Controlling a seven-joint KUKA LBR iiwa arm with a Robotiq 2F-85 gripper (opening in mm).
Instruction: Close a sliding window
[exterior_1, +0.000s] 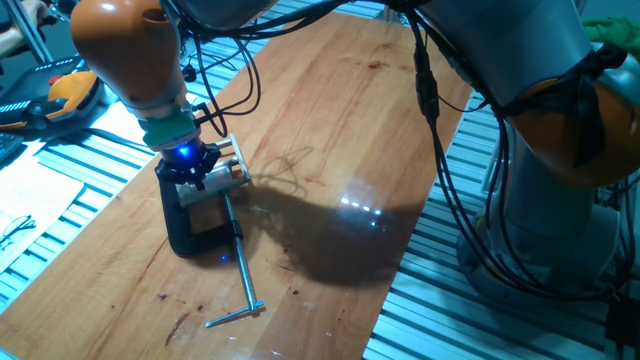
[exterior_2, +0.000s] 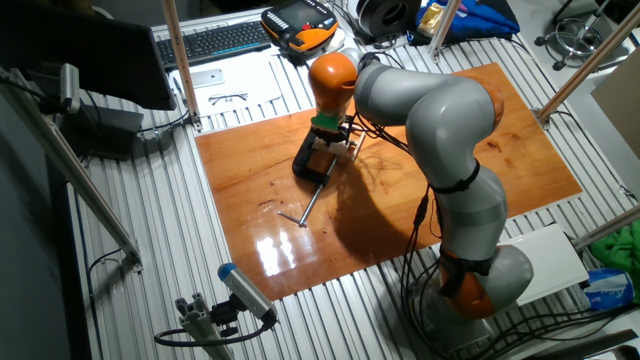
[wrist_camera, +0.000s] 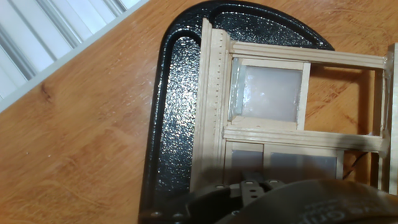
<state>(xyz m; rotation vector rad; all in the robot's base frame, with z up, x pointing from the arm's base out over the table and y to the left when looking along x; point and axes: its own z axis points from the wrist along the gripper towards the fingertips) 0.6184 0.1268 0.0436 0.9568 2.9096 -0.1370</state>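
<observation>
The sliding window (wrist_camera: 261, 134) is a small light beige wooden frame held in a black C-clamp (wrist_camera: 177, 93) on the wooden table. In the hand view one pale pane (wrist_camera: 267, 93) sits at the left of its rail, with an open gap (wrist_camera: 339, 93) to its right showing the table. A second pane (wrist_camera: 286, 165) lies below. My gripper (exterior_1: 190, 168) hangs right over the window (exterior_1: 228, 165); its dark body (wrist_camera: 280, 202) fills the bottom of the hand view. The fingertips are hidden. The window also shows in the other fixed view (exterior_2: 338, 150).
The clamp's long metal screw (exterior_1: 238, 265) with its crossbar sticks out toward the table's front edge. The table's left edge (wrist_camera: 68, 56) borders ribbed aluminium. Cables (exterior_1: 430, 120) hang from the arm. A keyboard (exterior_2: 215, 40) and a pendant (exterior_2: 300, 25) lie beyond the table.
</observation>
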